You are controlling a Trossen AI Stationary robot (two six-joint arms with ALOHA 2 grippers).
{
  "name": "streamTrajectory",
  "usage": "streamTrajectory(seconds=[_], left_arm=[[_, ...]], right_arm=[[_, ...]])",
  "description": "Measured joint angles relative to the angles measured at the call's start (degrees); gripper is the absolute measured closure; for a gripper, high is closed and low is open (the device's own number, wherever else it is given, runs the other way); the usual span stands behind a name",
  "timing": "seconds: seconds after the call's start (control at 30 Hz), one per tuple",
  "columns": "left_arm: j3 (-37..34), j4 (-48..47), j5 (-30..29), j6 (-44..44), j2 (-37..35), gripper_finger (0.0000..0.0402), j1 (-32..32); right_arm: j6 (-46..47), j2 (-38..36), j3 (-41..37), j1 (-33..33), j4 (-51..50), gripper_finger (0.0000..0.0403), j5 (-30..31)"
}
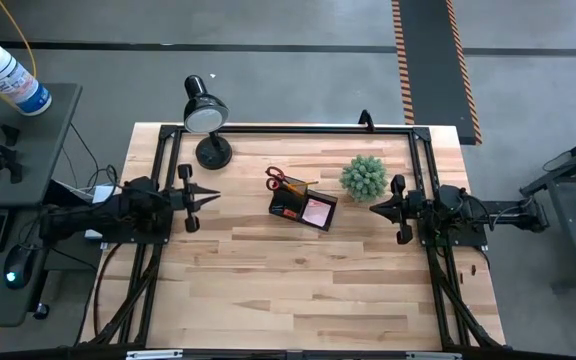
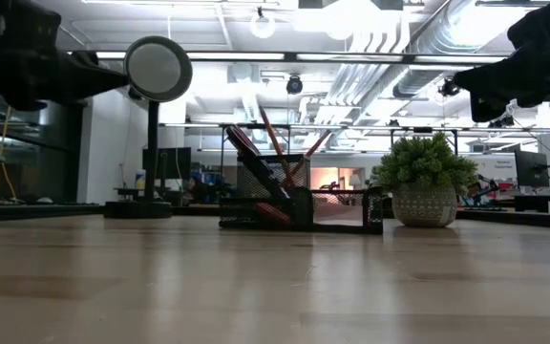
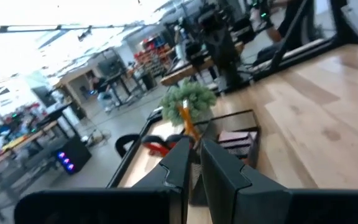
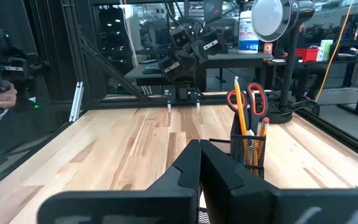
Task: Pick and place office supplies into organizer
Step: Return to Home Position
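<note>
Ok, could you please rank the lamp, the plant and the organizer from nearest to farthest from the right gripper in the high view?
1. Plant, right beside the right gripper, slightly toward the table's far edge.
2. Organizer, mid-table, level with the gripper.
3. Lamp, near the far edge on the left side.

A black organizer [image 1: 290, 206] is seen near the middle of the wooden bench [image 1: 298, 290], set at a slight angle. Red-handled scissors [image 1: 280, 181] are held in its far-left corner, and a pink pad [image 1: 318, 212] is lodged in its right part. A green plant [image 1: 364, 177] is placed just to its right, a black lamp [image 1: 206, 115] farther off to its left. The left gripper [image 1: 213, 197] and right gripper [image 1: 375, 208] are held well apart from the organizer on either side, fingers drawn together.
</note>
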Motion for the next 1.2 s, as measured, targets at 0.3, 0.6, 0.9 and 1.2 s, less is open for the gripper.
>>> streamTrajectory(seconds=[0.3,0.6,0.9,1.2], left_arm=[[0.23,-1.32,-2.34,-0.42,-0.03,0.0373,-0.02],[0.23,-1.43,-2.36,-0.11,-0.03,0.0373,0.0],[0.23,-1.43,-2.34,0.0,-0.03,0.0373,-0.01],[0.23,-1.34,-4.31,12.26,-0.03,0.0373,0.0]], right_arm=[[0.0,0.02,0.0,0.0,0.0,0.0402,0.02],[-0.02,0.02,0.0,0.0,0.0,0.0399,0.01],[-0.02,0.02,0.0,0.0,0.0,0.0396,0.01],[-0.02,0.02,0.0,0.0,0.0,0.0402,0.01]])
